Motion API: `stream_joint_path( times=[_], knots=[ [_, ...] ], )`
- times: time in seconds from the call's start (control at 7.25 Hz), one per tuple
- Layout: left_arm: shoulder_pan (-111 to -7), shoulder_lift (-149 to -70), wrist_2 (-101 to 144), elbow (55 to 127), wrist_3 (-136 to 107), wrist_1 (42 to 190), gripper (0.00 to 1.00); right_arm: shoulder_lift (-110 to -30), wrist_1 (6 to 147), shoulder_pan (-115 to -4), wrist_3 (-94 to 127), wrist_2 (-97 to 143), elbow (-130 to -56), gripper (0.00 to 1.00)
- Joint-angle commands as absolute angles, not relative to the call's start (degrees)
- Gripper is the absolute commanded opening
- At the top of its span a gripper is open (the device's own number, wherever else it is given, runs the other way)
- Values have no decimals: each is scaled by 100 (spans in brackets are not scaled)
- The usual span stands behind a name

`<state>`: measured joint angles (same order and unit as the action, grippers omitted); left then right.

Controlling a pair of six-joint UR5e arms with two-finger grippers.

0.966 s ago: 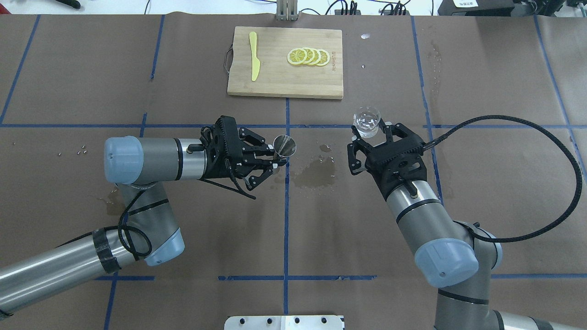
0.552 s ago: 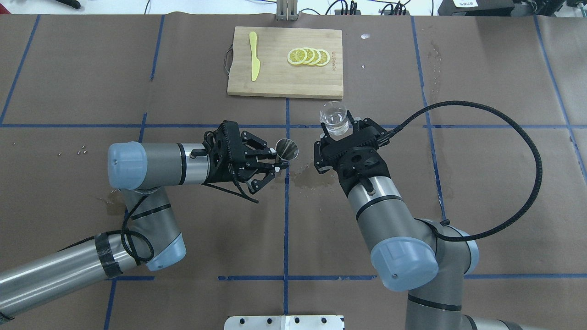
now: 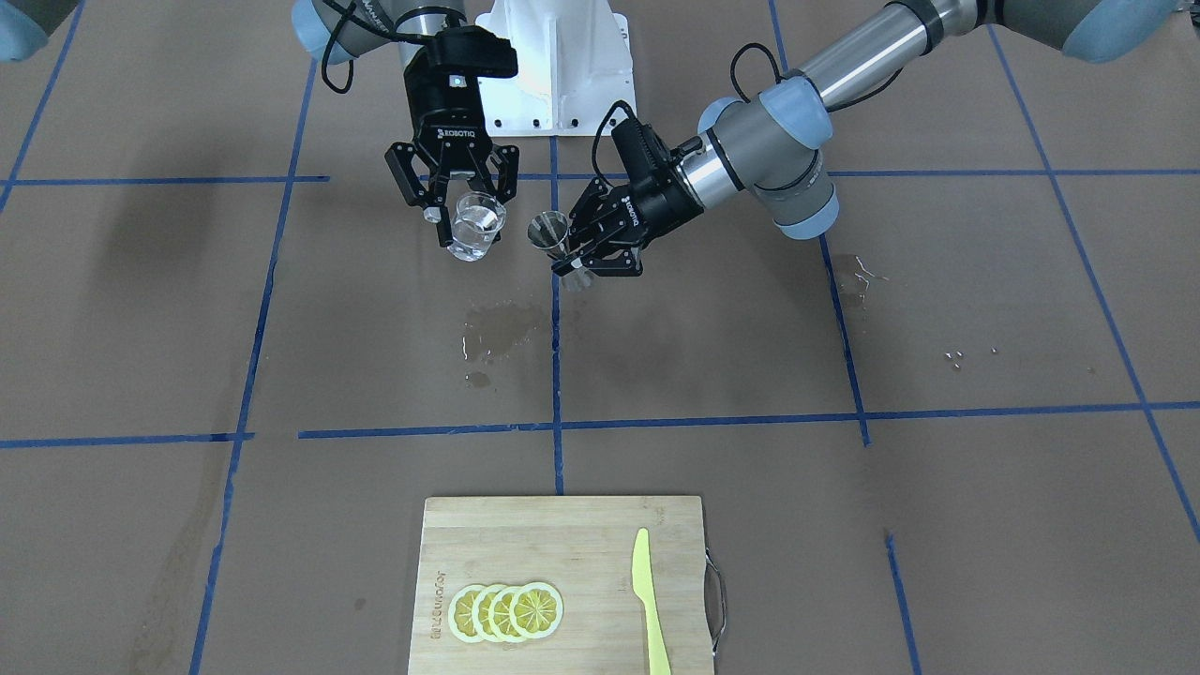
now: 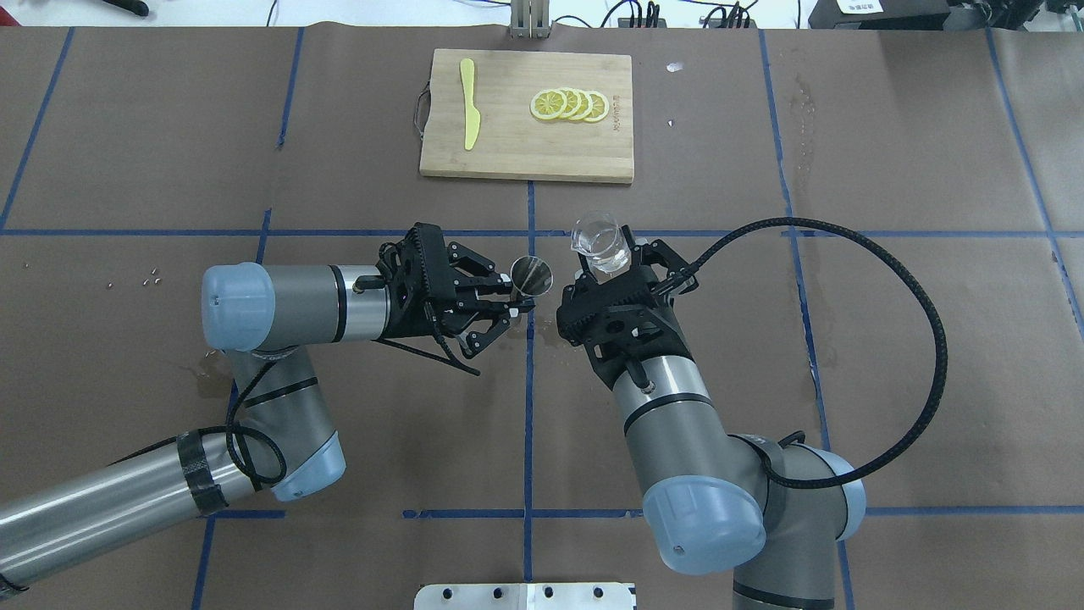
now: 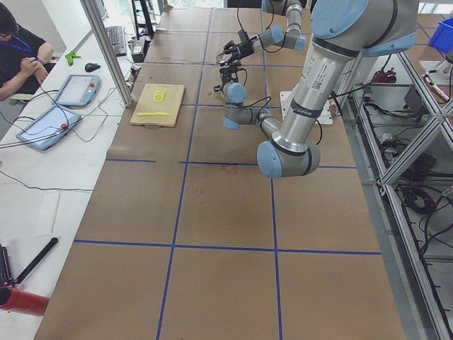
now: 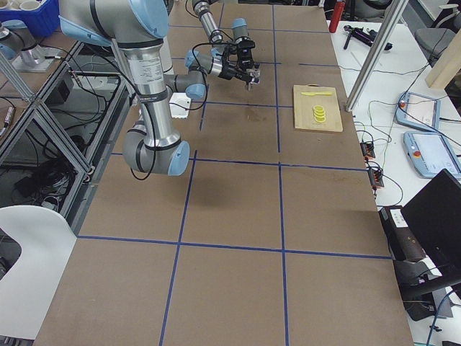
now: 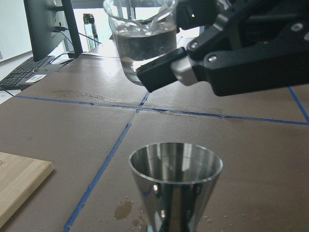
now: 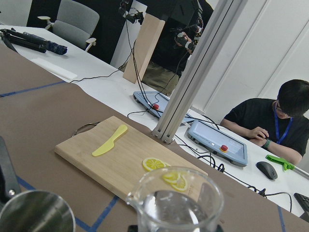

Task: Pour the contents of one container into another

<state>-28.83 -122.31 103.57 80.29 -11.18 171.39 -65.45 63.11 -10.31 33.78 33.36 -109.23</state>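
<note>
A clear glass beaker (image 4: 600,241) (image 3: 475,225) with water in it hangs above the table, and my right gripper (image 4: 616,264) is shut on it. Just to its left, my left gripper (image 4: 508,301) is shut on a steel measuring cup (image 4: 531,275) (image 3: 548,232), held upright with its mouth open upward. In the left wrist view the steel cup (image 7: 175,186) fills the bottom and the beaker (image 7: 145,43) sits above and behind it. In the right wrist view the beaker's rim (image 8: 175,200) is in front and the steel cup (image 8: 36,212) at lower left.
A wooden cutting board (image 4: 527,115) at the far side carries lemon slices (image 4: 569,104) and a yellow plastic knife (image 4: 468,103). A wet patch (image 3: 497,330) darkens the brown paper under the containers. Operators sit beyond the table's far edge.
My right arm has carried the beaker leftward, from well right of the steel cup to just beside it. The left gripper with the steel cup has shifted only slightly.
</note>
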Motion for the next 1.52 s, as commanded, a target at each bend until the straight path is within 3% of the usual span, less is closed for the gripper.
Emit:
stream_joint_path(
  times=[0.0,1.38],
  knots=[
    [-2883,-12234,10354,8024,-1125,17139,0,-6356,6746,-905,3357,3094,-10925,0],
    [-2883,-12261,10354,8033,-1134,17147,0,-5950,8065,-861,3349,2734,-10907,0]
  ],
)
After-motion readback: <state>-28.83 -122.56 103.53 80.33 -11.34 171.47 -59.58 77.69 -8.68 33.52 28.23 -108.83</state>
